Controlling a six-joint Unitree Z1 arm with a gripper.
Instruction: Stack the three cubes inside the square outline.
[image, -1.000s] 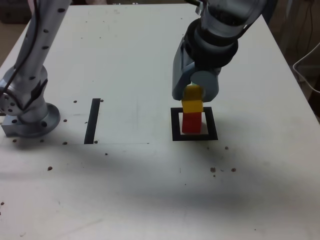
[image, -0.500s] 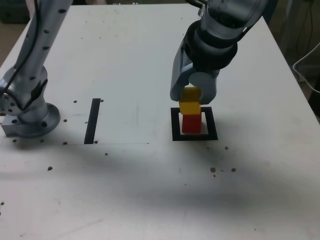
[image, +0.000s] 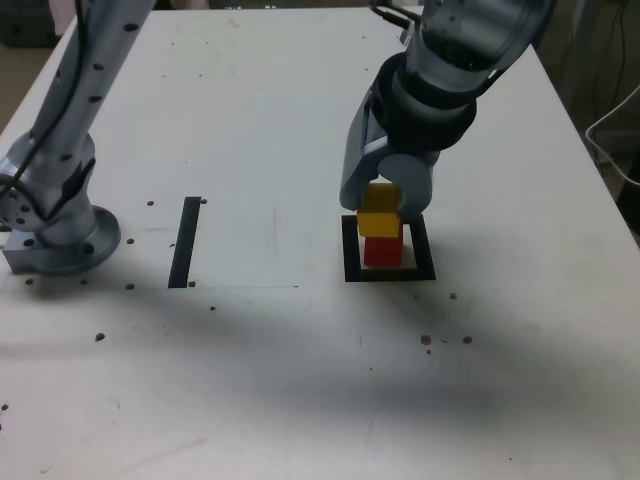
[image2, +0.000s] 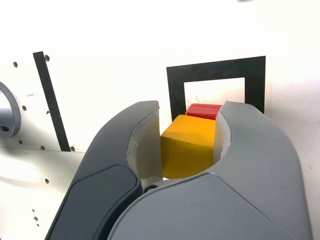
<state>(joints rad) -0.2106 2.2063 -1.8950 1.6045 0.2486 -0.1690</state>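
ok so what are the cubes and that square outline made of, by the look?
Yellow cube and red cube: matte, opaque, evenly coloured with no shine, so probably painted wood or plastic; the pictures cannot settle which. Square outline: flat, thick black strips with straight edges lying flush on the white table, looks like tape.

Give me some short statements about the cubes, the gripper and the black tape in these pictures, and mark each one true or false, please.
1. The gripper is shut on the yellow cube. True.
2. The red cube stands inside the square outline. True.
3. A green cube tops the stack. False: no green cube is in view.
4. The yellow cube is under the red cube. False: it is above it.
5. The black tape strip lies at the exterior view's left of the outline. True.
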